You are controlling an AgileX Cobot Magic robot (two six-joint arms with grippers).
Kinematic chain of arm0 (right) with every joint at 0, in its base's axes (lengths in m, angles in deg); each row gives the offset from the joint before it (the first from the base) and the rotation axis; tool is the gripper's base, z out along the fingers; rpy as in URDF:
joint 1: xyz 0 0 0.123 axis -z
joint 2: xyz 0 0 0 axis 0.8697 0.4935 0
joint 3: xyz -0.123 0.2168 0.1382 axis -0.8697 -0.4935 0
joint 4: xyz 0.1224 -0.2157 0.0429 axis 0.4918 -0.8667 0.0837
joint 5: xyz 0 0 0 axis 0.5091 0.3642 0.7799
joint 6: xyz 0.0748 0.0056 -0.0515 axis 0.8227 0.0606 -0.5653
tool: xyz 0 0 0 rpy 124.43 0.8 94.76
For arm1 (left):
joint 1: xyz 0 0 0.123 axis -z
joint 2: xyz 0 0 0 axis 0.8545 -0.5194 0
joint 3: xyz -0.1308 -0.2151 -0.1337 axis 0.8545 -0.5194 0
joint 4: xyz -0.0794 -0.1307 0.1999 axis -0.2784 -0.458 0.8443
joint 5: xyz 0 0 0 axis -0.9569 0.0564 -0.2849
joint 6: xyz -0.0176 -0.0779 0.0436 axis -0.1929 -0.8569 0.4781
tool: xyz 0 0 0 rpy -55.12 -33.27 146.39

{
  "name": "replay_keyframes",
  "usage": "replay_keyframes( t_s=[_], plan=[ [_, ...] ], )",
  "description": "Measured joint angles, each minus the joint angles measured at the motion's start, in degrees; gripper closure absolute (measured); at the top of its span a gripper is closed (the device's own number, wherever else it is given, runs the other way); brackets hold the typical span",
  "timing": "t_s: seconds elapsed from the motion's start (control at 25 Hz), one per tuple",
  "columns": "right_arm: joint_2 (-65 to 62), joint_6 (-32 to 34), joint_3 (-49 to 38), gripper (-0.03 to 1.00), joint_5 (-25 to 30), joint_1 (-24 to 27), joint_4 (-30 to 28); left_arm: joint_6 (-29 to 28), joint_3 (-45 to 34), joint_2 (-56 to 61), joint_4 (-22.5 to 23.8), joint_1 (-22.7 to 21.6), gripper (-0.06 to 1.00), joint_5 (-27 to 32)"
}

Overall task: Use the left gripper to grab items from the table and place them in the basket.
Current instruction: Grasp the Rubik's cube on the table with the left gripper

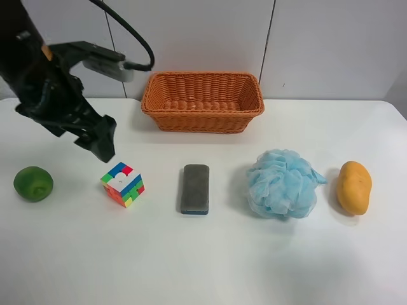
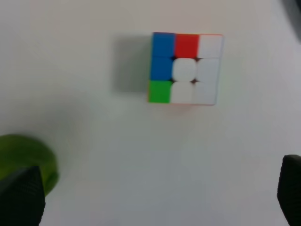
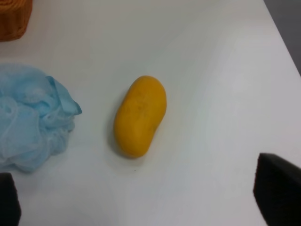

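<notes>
- While the left pincer [image 1: 100, 141] hangs above the bench [image 1: 203, 273] with its two black fingers spread wide and nothing between them, five items lie in one row on the white top. All of them are outside the one basket [image 1: 203, 100].
- Closest to the left pincer is the single puzzle cube [image 1: 123, 184], on the bench just below and beside the fingertips. Its top face shows blue, red, green and white squares, and it sits turned at an angle to the row.
- One green lime [image 1: 33, 183] lies near this pincer on the side away from the cube. In the left wrist view its edge shows just by one finger [image 2: 19, 200].
- Only bare bench separates the left pincer from the cube and the lime.
- Past the cube lies one sponge block [image 1: 195, 189], grey on top with a blue underside, flat and apart from the cube.
- Farther along come one light blue mesh pouf [image 1: 282, 184] and then one yellow-orange potato-shaped object [image 1: 354, 187], well apart from the left pincer.
- Over that far end the right pincer [image 3: 143, 193] hovers with its fingers wide apart and gripping nothing. The potato-shaped object lies ahead of it and the pouf to one side.
- Farthest back stands the basket, orange-brown wicker with flared sides. The left arm's black cable [image 1: 127, 28] and grey connector [image 1: 108, 65] are near its corner.
</notes>
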Motion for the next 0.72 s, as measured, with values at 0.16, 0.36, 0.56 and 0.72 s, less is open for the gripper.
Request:
replay_keyframes(
  t_s=[0.16,0.36,0.56,0.72],
  plan=[
    [0.0,0.0,0.0,-0.03,0.0,0.0,0.0,0.0,0.0,-5.06,-2.74,0.22,-0.05,-2.75],
    [0.0,0.0,0.0,-0.03,0.0,0.0,0.0,0.0,0.0,-9.93,-3.47,0.22,-0.05,-5.71],
    [0.0,0.0,0.0,-0.03,0.0,0.0,0.0,0.0,0.0,-13.66,-3.35,0.22,-0.05,-8.25],
    [0.0,0.0,0.0,-0.03,0.0,0.0,0.0,0.0,0.0,-16.3,-2.42,0.22,-0.05,-10.67]
  ],
)
